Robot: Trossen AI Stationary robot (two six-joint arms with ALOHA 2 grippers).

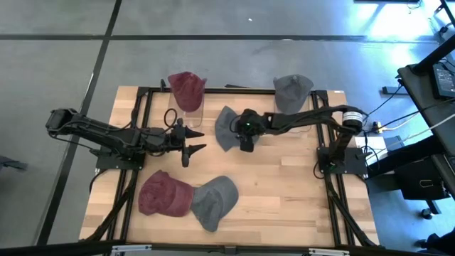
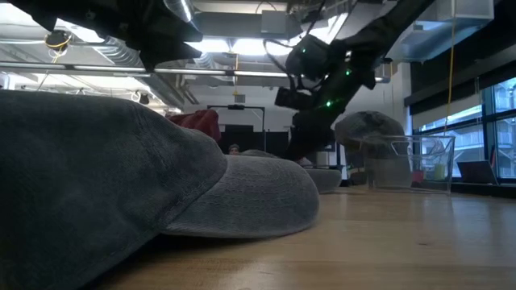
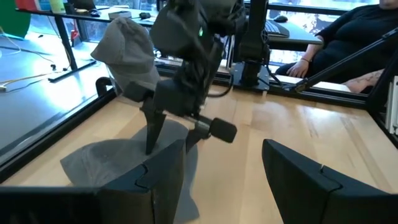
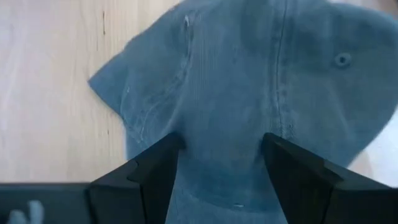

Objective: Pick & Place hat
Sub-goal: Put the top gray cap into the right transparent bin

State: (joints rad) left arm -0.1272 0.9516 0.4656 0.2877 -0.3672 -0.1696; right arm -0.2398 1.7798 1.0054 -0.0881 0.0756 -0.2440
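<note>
A grey hat (image 1: 226, 128) lies flat on the wooden table near its middle; the left wrist view shows it as grey hat (image 3: 106, 163), and it fills the right wrist view (image 4: 249, 74). My right gripper (image 1: 246, 142) (image 4: 221, 146) stands over it, pointing down, open, with its fingertips at the crown. From the table's left, my left gripper (image 1: 195, 148) (image 3: 224, 162) hovers open just left of the hat. It points toward the right gripper (image 3: 171, 140) and touches nothing. My right gripper comes at the grey hat from above, pointing down, open. One fingertip (image 3: 149, 148) reaches the cloth of the crown (image 4: 217, 124), and a span of crown lies between the two fingers. The hat lies flat on the table. Whether the tips press into the cloth, I cannot tell.
A red hat (image 1: 187, 89) and a grey hat (image 1: 292, 89) sit on clear containers at the far edge. A red hat (image 1: 162, 193) and a grey hat (image 1: 213, 201) lie near the near edge; the latter fills the low view (image 2: 121, 177). A person (image 3: 348, 37) sits beyond the table.
</note>
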